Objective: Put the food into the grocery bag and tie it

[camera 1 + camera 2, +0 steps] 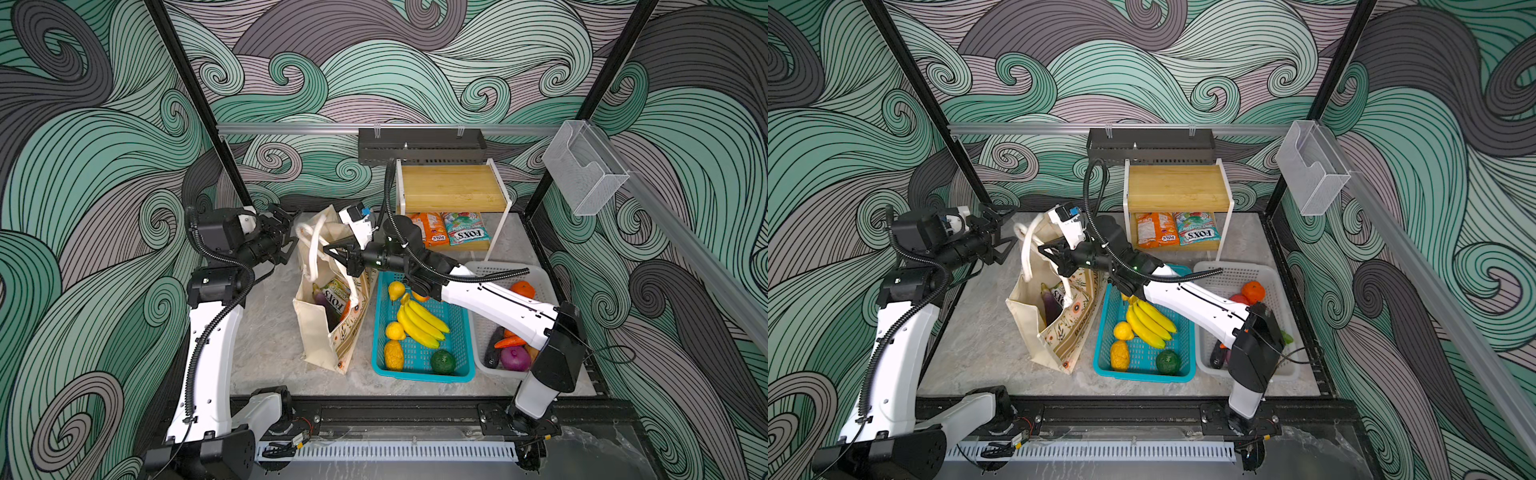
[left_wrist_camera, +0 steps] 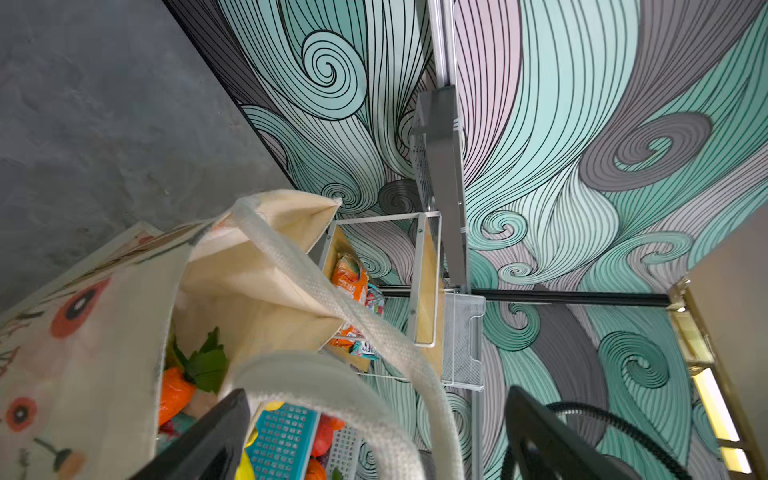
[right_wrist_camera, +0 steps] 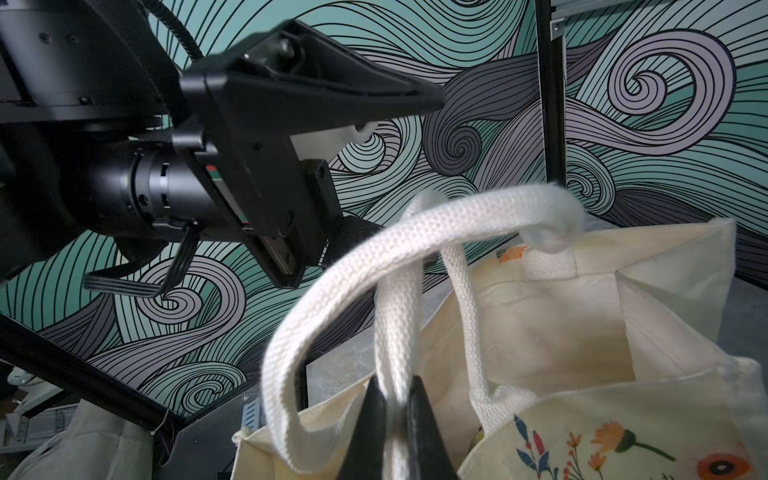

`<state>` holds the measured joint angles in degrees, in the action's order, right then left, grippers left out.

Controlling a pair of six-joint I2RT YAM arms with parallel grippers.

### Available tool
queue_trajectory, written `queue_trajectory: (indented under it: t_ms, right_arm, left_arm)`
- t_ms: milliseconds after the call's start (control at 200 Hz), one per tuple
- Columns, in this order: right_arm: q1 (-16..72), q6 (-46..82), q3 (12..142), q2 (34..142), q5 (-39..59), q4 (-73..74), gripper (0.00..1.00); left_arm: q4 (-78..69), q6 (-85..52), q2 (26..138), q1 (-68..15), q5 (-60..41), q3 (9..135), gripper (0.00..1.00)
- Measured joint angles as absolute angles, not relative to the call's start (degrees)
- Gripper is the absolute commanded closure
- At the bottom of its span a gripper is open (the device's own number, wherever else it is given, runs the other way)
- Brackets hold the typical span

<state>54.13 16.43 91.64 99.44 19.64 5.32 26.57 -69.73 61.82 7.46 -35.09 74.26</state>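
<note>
Grocery bag (image 1: 316, 332): two handles (image 3: 332, 270), right gripper (image 3: 395, 388) pinching one.

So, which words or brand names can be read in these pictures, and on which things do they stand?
"FOX'S": glossy teal snack packet under the wooden shelf.
"FOX'S": glossy orange snack packet beside it, small print.
"FOX'S": green snack packet inside the cream floral canvas bag.
"BON": tan band on that bag; rest too blurred.
</note>
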Motion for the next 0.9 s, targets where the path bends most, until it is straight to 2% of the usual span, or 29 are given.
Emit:
queue_trajectory:
  t_ms: [145, 215, 335, 535, 595, 715, 861, 901]
  right_arm:
    - [54.41, 15.59, 90.87, 99.44, 19.66, 5.58, 1.0]
    - [54.43, 15.22, 90.37, 99.24, 19.59, 5.87, 1.0]
    - [54.43, 15.2, 89.71, 98.91, 19.57, 6.35, 1.0]
    - [54.54, 15.2, 89.54, 98.48, 19.49, 6.48, 1.0]
    - [54.61, 15.31, 89.52, 98.48, 19.44, 6.46, 1.0]
    - [54.85, 15.64, 89.52, 98.48, 19.49, 6.2, 1.0]
    - [55.27, 15.9, 89.25, 98.48, 19.38, 5.23, 1.0]
    - [55.33, 16.16, 89.14, 98.48, 19.35, 4.93, 1.0]
  left_arm:
    - [24.64, -73.8, 63.9, 7.35, -38.83, 73.43, 0.16]
    - [24.49, -74.39, 65.06, 7.35, -39.79, 73.36, 0.29]
    - [23.9, -75.26, 65.69, 7.29, -41.04, 72.99, 0.39]
    - [22.44, -75.0, 65.69, 6.24, -42.5, 70.89, 0.38]
    - [22.41, -74.43, 65.69, 5.76, -42.63, 70.43, 0.41]
    - [22.33, -73.03, 65.95, 5.43, -42.76, 69.38, 0.6]
    - [22.15, -72.51, 67.0, 5.43, -43.2, 69.41, 0.92]
    - [22.22, -72.53, 67.18, 5.43, -43.35, 69.52, 0.98]
